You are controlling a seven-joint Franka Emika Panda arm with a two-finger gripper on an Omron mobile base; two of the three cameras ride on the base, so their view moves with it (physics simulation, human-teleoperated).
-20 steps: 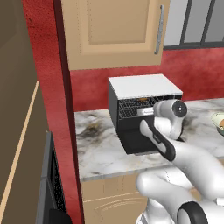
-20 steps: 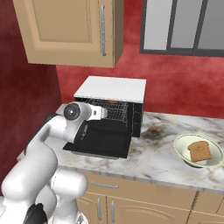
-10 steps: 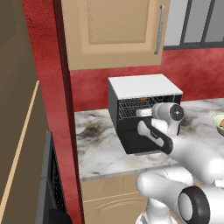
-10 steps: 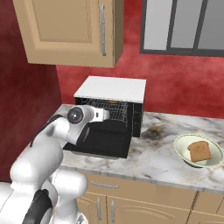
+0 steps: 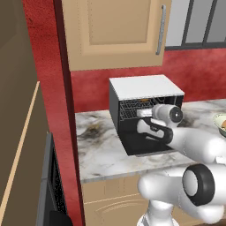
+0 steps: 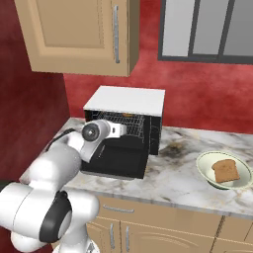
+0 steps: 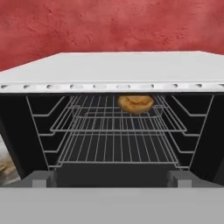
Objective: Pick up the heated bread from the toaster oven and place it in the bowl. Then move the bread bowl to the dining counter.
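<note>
The black toaster oven (image 5: 145, 86) (image 6: 126, 100) (image 7: 127, 65) stands on the marble counter with its door (image 6: 116, 161) dropped open. The heated bread (image 7: 135, 104), an orange-brown piece, lies at the back of the upper wire rack (image 7: 113, 131). My gripper (image 5: 144, 113) (image 6: 121, 129) hovers level with the oven mouth, just above the door, open and holding nothing. To the right sits the pale bowl (image 6: 210, 173) (image 5: 219, 125), and a toasted slice (image 6: 226, 170) lies in it. The dining counter is out of view.
A beige wall cabinet (image 6: 79, 34) hangs above the oven against the red wall (image 6: 197, 94). On the left, a tall red panel (image 5: 62, 110) and a dark appliance (image 5: 48, 185) bound the counter. Bare marble (image 6: 173, 180) lies between oven and bowl.
The hand has crept a little closer to the oven mouth and the elbow has shifted. The jaws stayed open; bread and bowl have not moved.
</note>
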